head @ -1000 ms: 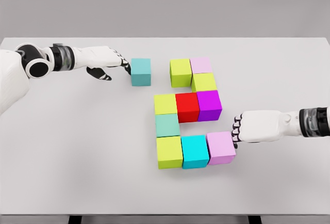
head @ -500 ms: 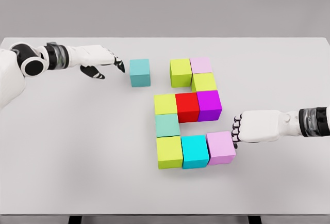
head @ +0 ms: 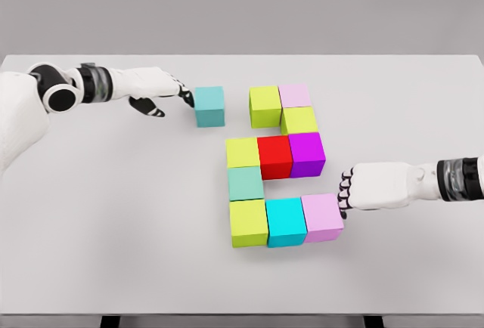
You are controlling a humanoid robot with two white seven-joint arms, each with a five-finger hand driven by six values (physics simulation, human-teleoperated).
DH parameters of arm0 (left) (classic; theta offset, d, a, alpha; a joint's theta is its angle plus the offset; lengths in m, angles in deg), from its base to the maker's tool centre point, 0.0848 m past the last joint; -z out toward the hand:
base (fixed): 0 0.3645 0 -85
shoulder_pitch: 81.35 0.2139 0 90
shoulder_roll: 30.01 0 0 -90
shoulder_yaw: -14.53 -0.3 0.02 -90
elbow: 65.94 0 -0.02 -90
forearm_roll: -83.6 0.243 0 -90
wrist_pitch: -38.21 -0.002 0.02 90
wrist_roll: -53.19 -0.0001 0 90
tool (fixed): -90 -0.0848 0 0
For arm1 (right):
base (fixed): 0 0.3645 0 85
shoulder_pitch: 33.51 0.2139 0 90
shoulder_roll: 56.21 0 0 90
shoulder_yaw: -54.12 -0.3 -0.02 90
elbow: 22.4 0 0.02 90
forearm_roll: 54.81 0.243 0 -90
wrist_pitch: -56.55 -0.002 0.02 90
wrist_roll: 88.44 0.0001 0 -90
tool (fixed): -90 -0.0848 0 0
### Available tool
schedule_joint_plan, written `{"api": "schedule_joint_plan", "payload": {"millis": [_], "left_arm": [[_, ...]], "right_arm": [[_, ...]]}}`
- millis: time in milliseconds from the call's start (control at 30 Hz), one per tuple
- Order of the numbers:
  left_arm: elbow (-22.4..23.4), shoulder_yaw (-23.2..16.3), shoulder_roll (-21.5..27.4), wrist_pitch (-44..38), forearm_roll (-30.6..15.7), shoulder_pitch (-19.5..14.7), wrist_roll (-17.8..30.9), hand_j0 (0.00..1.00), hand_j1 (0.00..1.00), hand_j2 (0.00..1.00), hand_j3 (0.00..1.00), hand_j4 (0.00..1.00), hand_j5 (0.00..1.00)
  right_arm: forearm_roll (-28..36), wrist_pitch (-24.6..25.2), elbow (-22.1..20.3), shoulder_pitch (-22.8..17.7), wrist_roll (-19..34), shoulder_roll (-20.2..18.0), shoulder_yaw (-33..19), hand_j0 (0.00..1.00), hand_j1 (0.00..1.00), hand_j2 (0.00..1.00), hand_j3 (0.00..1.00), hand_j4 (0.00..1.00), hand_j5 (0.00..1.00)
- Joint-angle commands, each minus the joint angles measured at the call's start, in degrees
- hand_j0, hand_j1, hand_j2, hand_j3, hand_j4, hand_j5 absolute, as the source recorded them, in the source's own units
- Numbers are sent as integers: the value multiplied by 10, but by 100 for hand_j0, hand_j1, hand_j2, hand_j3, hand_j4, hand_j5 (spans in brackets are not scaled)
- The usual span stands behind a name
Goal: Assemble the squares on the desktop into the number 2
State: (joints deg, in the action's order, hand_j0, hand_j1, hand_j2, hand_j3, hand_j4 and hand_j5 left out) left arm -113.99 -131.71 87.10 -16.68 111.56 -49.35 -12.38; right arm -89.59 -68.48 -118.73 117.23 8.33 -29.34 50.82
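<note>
A teal cube stands alone at the upper left of the group. My left hand reaches in from the left, open, its fingertips against the cube's left face. The other cubes form stepped rows: yellow-green, pale pink and yellow-green on top; yellow, red and purple in the middle; mint below; lime, cyan and pink at the bottom. My right hand is open, fingertips at the pink cube's right side.
The white table spreads wide to the left and right of the cubes. Its front edge runs well below the bottom row. A gap lies between the teal cube and the top yellow-green cube.
My left hand drew back, then returned and nudged the teal cube slightly right. The pink cube shifted a little left against the cyan one.
</note>
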Motion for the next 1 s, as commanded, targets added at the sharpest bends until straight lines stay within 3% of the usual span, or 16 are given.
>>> {"api": "schedule_joint_plan", "payload": {"millis": [0, 133, 200, 233, 267, 400, 467, 500, 567, 633, 733, 800, 967], "left_arm": [[0, 2, -3, -1, -3, 0, 0, 72, 72, 72, 72, 72, 72], [0, 2, -7, -1, -3, 0, 0, 72, 72, 72, 72, 72, 72], [0, 2, -12, -1, -3, 1, 0, 72, 72, 72, 72, 72, 72], [0, 2, -13, -1, -2, 1, 0, 72, 72, 72, 72, 72, 72], [0, 2, -20, -1, -1, 2, 1, 72, 72, 72, 72, 72, 72], [0, 2, -20, -1, -3, 2, 4, 72, 72, 72, 72, 72, 72], [0, 2, -20, -1, -3, 1, 4, 72, 72, 72, 72, 72, 72], [0, 2, -21, -1, -3, 1, 4, 72, 72, 72, 72, 72, 72], [0, 2, -21, -1, -4, 1, 4, 72, 72, 72, 72, 72, 72], [0, 2, -21, -1, -4, 0, 4, 72, 72, 72, 72, 72, 72], [1, 3, -20, -1, -4, 0, 4, 72, 72, 72, 72, 72, 72], [6, 3, -20, -1, -4, 0, 4, 72, 72, 72, 72, 72, 72], [20, 3, -19, -1, -3, -7, 4, 72, 72, 72, 72, 72, 72]], "right_arm": [[2, 0, 2, 0, 0, -1, -1, 54, 54, 54, 54, 54, 54], [3, 0, 19, 0, 1, -20, -33, 57, 57, 57, 57, 57, 57], [24, 0, 24, -1, 2, -49, -77, 71, 71, 71, 71, 71, 71], [45, 0, 24, -1, 2, -60, -93, 93, 93, 93, 93, 93, 93], [63, 0, 25, -1, 2, -61, -100, 99, 99, 99, 99, 99, 99], [144, 0, 45, -18, 1, -62, -174, 100, 100, 100, 100, 100, 100], [190, 0, 65, -55, 3, -63, -253, 100, 100, 100, 100, 100, 100], [210, 0, 73, -77, 3, -63, -296, 100, 100, 100, 100, 100, 100], [220, 0, 80, -163, 4, -53, -395, 100, 100, 100, 100, 100, 100], [219, 0, 80, -213, 4, -42, -445, 100, 100, 100, 100, 100, 100], [214, 0, 119, -230, 4, 0, -464, 100, 100, 100, 100, 100, 100], [215, 0, 150, -236, 3, 9, -468, 100, 100, 100, 100, 100, 100], [209, 0, 163, -264, 4, 36, -468, 100, 100, 100, 100, 100, 100]]}}
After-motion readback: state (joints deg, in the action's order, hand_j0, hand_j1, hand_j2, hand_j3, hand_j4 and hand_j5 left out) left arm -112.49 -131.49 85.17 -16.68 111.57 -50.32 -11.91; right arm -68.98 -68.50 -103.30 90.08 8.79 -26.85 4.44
